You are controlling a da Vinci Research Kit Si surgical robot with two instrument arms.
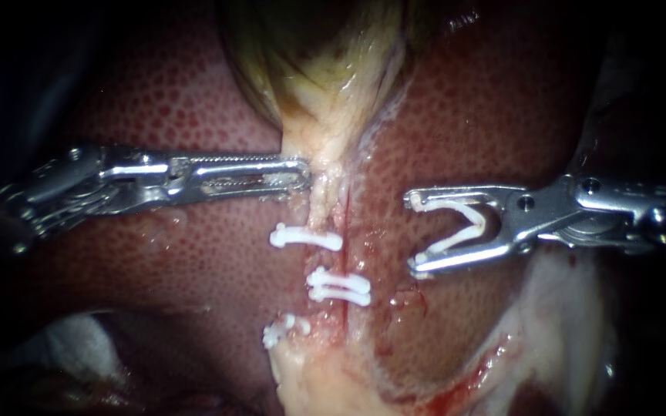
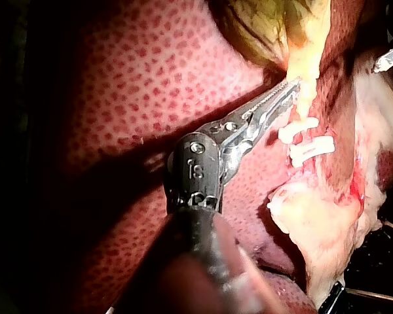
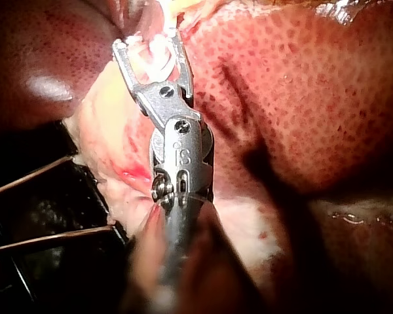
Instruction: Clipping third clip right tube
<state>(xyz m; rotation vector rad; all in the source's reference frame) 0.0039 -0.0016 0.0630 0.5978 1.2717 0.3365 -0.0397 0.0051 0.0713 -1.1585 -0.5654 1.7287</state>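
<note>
A pale tube (image 1: 322, 206) runs down from the yellow-green gallbladder (image 1: 325, 54) over the liver (image 1: 186, 115). White clips cross it: an upper clip (image 1: 306, 239), a close pair in the middle, and more clip ends at the lower left (image 1: 283, 331). My left instrument (image 1: 302, 176) reaches in level, its long jaws lying together on the tube's left edge just below the gallbladder (image 2: 291, 85). My right instrument (image 1: 414, 235) hovers right of the tube and clear of it. Its jaws stand wide apart and hold an open white clip (image 1: 456, 227), which the right wrist view also shows (image 3: 158, 55).
Red mottled liver (image 1: 472, 123) lies on both sides of the tube. Pale fatty tissue (image 1: 556, 323) with a bloody edge sits at the lower right. A whitish patch (image 1: 71, 347) shows lower left. Thin wires (image 3: 26, 183) cross a dark bench beside my right instrument.
</note>
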